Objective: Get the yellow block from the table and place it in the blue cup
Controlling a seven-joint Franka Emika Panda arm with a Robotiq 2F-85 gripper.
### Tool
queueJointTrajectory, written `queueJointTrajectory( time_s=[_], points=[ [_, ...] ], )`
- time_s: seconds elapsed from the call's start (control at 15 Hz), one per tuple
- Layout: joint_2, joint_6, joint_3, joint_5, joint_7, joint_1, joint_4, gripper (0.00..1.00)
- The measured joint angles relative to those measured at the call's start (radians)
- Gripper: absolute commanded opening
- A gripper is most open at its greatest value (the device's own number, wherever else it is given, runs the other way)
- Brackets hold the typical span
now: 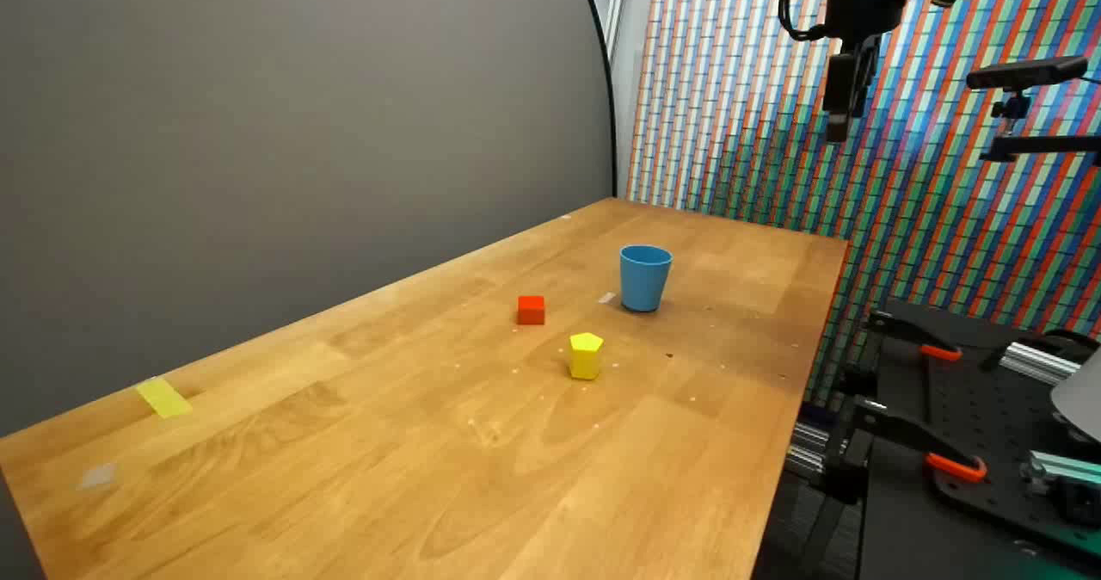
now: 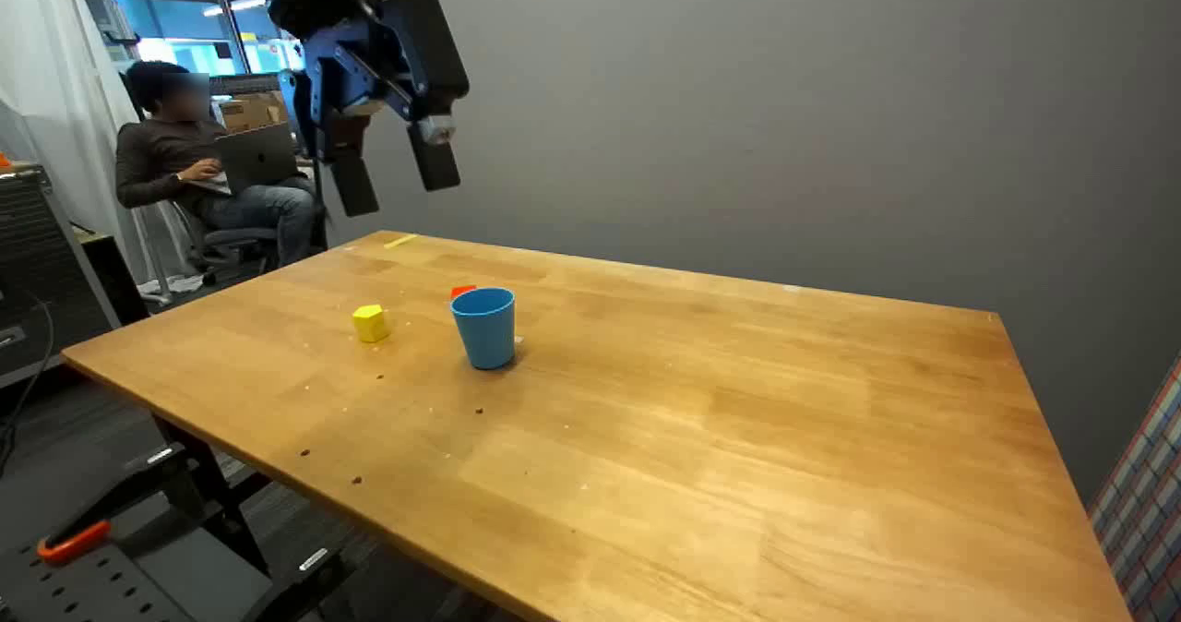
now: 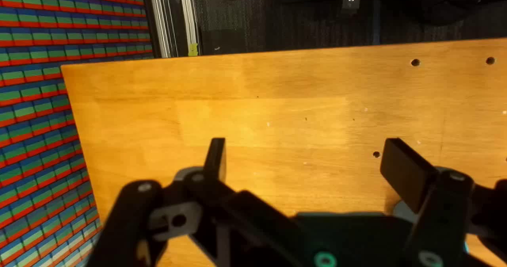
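Observation:
The yellow block (image 1: 586, 357) stands upright on the wooden table (image 1: 482, 477); it also shows in an exterior view (image 2: 371, 324). The blue cup (image 1: 643, 280) stands upright on the table, apart from the block, and also shows in an exterior view (image 2: 485, 328). My gripper (image 1: 841, 124) is high above the table, away from block and cup; its fingers are spread and empty in an exterior view (image 2: 397, 179) and in the wrist view (image 3: 305, 148). In the wrist view the yellow block is out of view and the cup is mostly hidden behind the right finger.
A small red block (image 1: 531, 311) lies near the cup, partly hidden behind it in an exterior view (image 2: 462, 292). A flat yellow strip (image 1: 164, 397) is stuck at the table's far edge. Black clamps with orange parts (image 1: 955, 466) stand beside the table. A person (image 2: 208, 156) sits behind.

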Motion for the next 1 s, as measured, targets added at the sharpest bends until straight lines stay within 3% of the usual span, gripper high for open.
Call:
queueJointTrajectory(
  time_s=[0.53,0.73,1.0],
  points=[
    [0.002,0.002,0.000,0.007,0.003,0.006,0.000,1.00],
    [0.044,0.060,0.018,0.091,0.043,0.074,-0.002,1.00],
    [0.187,0.211,0.101,0.243,0.128,0.214,0.002,1.00]
  ],
)
